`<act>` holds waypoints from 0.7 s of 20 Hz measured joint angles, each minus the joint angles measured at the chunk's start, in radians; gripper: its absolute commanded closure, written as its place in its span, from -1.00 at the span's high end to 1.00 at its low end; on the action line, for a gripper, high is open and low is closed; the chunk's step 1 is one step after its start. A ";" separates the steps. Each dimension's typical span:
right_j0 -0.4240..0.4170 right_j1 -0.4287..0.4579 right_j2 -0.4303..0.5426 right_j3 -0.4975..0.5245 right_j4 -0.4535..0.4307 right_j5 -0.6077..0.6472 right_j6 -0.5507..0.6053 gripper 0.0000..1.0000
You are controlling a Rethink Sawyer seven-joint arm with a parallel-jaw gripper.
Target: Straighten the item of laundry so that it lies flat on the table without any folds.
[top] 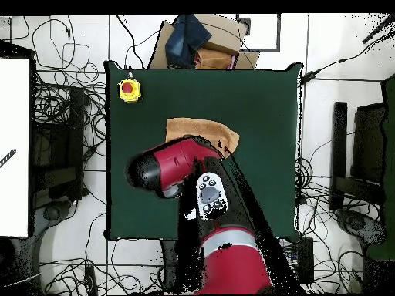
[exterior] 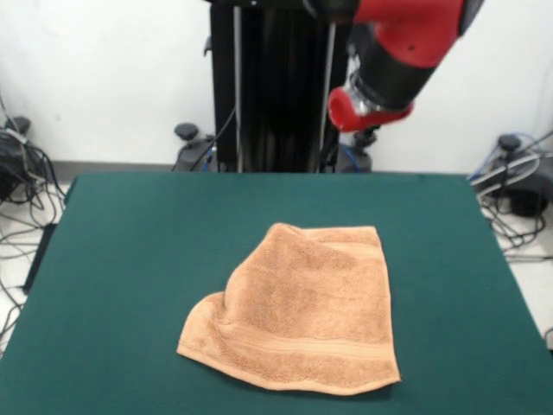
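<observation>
The peach-orange towel (exterior: 302, 311) lies on the dark green table (exterior: 130, 259), towards the near side and a little right of the middle. Its left side is drawn in and rumpled, so the outline is uneven. A woven band runs along the near hem. In the overhead view only one strip of the towel (top: 202, 129) shows, the rest is hidden under the red arm (top: 177, 166). The arm (exterior: 397, 52) hangs high above the towel. The gripper is at the arm's lower end in the front view.
A yellow box with a red button (top: 129, 89) sits on a corner of the table (top: 262, 100). A cardboard box with dark cloth (top: 197, 42) lies beyond the table edge. The black pedestal (exterior: 276, 86) stands at the far side. Cables lie on the floor around.
</observation>
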 measured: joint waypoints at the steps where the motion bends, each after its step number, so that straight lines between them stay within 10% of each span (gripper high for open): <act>1: -0.002 -0.015 0.010 -0.019 -0.002 0.037 0.000 1.00; 14: -0.006 0.113 0.059 -0.181 -0.077 -0.186 0.000 1.00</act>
